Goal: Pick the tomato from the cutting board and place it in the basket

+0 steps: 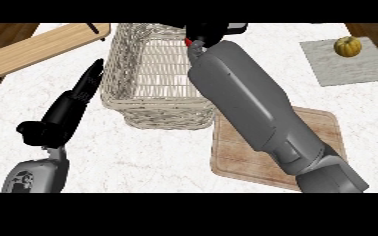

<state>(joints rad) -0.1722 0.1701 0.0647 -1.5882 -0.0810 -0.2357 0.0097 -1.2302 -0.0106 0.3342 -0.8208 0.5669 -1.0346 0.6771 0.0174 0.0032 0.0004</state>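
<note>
Right hand [209,31] curled on tomato [188,42], only a red sliver showing, over the basket [118,87] far rim. Release here risks it striking the rim and rolling outside.

A white marbled counter [148,150] carries everything, with a pale wicker basket [155,75] standing on it a little above and left of centre. A worn wooden cutting board [251,155] lies at about five o'clock from the basket, just beside its corner, and a light wooden board [44,45] lies slantwise at ten o'clock. At two o'clock a grey mat [339,65] lies flat, bearing a small yellow-orange pumpkin [348,46].
</note>
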